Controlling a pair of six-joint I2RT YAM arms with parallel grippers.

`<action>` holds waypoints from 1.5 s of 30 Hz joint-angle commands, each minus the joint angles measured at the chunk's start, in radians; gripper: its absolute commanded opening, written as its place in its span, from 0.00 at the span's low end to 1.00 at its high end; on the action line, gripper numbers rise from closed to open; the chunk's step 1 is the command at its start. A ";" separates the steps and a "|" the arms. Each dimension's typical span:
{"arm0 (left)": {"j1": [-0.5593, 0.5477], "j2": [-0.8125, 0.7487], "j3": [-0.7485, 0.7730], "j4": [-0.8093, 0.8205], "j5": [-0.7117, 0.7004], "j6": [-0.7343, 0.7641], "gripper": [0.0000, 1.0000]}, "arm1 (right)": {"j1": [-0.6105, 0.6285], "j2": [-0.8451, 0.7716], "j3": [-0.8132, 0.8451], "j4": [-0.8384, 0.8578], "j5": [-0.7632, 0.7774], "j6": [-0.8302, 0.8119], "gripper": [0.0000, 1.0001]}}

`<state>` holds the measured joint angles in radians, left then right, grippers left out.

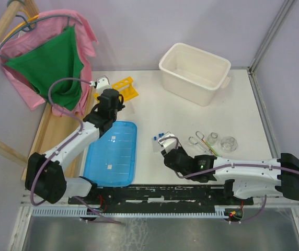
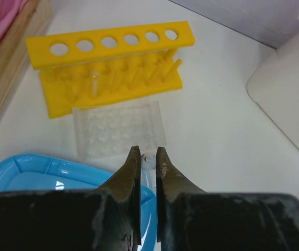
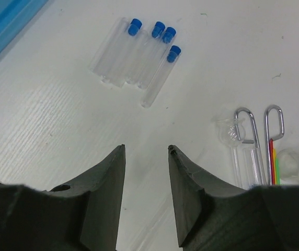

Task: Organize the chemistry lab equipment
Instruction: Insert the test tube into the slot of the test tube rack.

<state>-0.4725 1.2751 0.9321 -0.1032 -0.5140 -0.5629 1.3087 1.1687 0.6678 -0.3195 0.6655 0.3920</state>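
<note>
My left gripper [image 1: 109,98] [image 2: 148,151] is shut on a small clear tube [image 2: 148,160], held end-on above the corner of the blue lid; its cap is hidden. The yellow tube rack [image 2: 110,44] [image 1: 124,88] stands just beyond, with one clear tube in it. My right gripper [image 1: 166,153] [image 3: 146,149] is open and empty above bare table. Several blue-capped tubes [image 3: 139,55] [image 1: 161,137] lie side by side ahead of it. Metal tongs [image 3: 258,137] [image 1: 197,142], thin coloured rods [image 3: 273,163] and clear flasks [image 3: 229,130] [image 1: 228,143] lie to its right.
A flat blue ribbed lid [image 1: 112,152] lies at the front left. A clear dimpled plate [image 2: 119,128] lies between lid and rack. A large white tub [image 1: 195,72] stands at the back. A wooden frame with pink and green cloths [image 1: 50,63] is at far left.
</note>
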 commanded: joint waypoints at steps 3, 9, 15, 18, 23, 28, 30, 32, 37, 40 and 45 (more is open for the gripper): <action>0.016 0.167 0.167 0.030 -0.107 0.131 0.03 | -0.068 0.011 0.099 -0.002 0.079 0.033 0.48; 0.018 0.300 0.235 0.115 -0.243 0.238 0.03 | -0.265 0.053 0.126 0.056 -0.079 -0.005 0.48; 0.052 0.380 0.283 0.176 -0.236 0.278 0.03 | -0.355 0.134 0.204 0.075 -0.152 -0.072 0.47; 0.078 0.411 0.321 0.190 -0.212 0.283 0.03 | -0.393 0.174 0.234 0.090 -0.201 -0.085 0.47; 0.112 0.464 0.391 0.186 -0.189 0.296 0.03 | -0.455 0.232 0.257 0.130 -0.287 -0.095 0.47; 0.138 0.515 0.437 0.191 -0.165 0.300 0.03 | -0.499 0.284 0.288 0.148 -0.350 -0.106 0.47; 0.144 0.528 0.443 0.197 -0.156 0.296 0.03 | -0.509 0.292 0.291 0.159 -0.364 -0.110 0.47; 0.147 0.541 0.448 0.198 -0.148 0.294 0.03 | -0.521 0.298 0.293 0.167 -0.380 -0.110 0.47; 0.150 0.567 0.455 0.201 -0.137 0.286 0.03 | -0.540 0.310 0.295 0.172 -0.402 -0.114 0.47; 0.151 0.573 0.453 0.203 -0.131 0.277 0.03 | -0.550 0.309 0.294 0.174 -0.411 -0.119 0.47; 0.150 0.584 0.449 0.208 -0.128 0.274 0.03 | -0.559 0.302 0.282 0.183 -0.425 -0.122 0.47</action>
<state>-0.3267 1.8507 1.3434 0.0532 -0.6437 -0.2974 0.7578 1.4742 0.9180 -0.1867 0.2607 0.2844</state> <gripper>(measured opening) 0.129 0.472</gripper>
